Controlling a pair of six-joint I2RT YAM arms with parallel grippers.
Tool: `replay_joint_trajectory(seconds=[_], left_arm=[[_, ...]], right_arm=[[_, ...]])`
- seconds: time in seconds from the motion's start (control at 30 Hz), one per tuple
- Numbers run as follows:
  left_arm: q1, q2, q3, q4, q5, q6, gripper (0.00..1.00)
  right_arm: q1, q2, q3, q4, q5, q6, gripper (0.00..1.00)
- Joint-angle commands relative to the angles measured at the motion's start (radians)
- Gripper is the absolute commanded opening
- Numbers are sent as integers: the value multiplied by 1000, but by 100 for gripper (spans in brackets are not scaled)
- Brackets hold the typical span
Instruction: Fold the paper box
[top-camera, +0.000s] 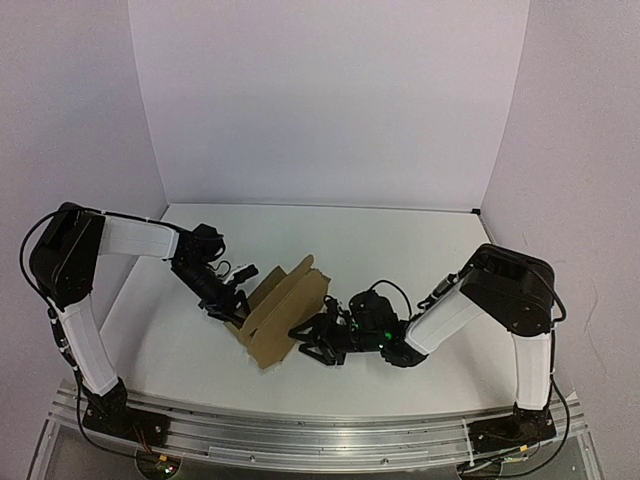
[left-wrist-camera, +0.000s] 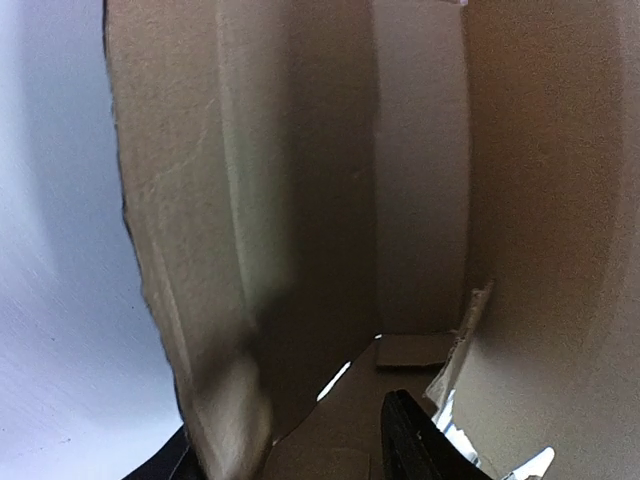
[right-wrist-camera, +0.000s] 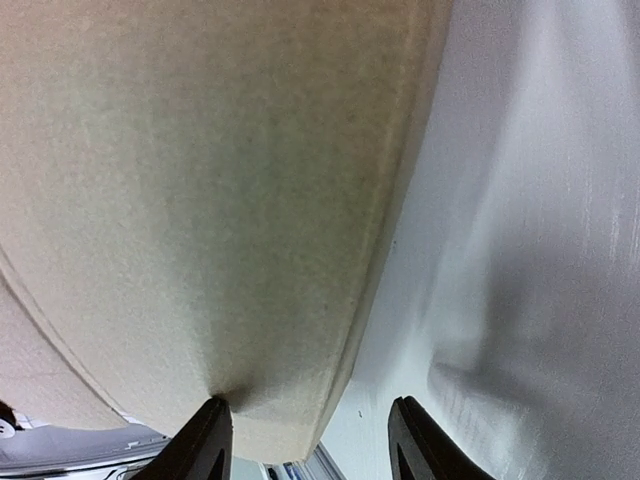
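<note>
The paper box (top-camera: 285, 308) is brown cardboard, partly folded, with walls standing up in the middle of the table. My left gripper (top-camera: 232, 298) is at its left side. In the left wrist view this gripper (left-wrist-camera: 290, 455) straddles a box wall (left-wrist-camera: 200, 250), with one finger (left-wrist-camera: 412, 440) inside the box and the jaws wide apart. My right gripper (top-camera: 312, 340) is at the box's near right corner. In the right wrist view it (right-wrist-camera: 312, 440) is open, its left fingertip (right-wrist-camera: 208, 440) touches the box's outer face (right-wrist-camera: 200, 200), and the box's rounded edge lies between the jaws.
The white table (top-camera: 420, 250) is enclosed by white walls at the back and both sides. A metal rail (top-camera: 300, 432) carrying both arm bases runs along the near edge.
</note>
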Motion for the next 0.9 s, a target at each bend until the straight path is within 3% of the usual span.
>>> replay_joint_trajectory(seconds=[0.0,0.23,0.47,0.67,0.87], left_arm=[[-28,-78,41,-5,33,-19,52],[-181,-97,2,24,-194,6,55],[-191,-132,40,92,-441,2,52],[-191,-187,83,85,-443,-17,59],[-194,-195,88,69,-427,-11,60]], right_arm=[[3,20,66,-20,-15,-14,54],[3,32,140,-45,-26,-36,54],[5,40,161,-53,-28,-36,54],[5,44,134,-57,-17,-21,53],[5,87,163,-56,-30,-11,54]])
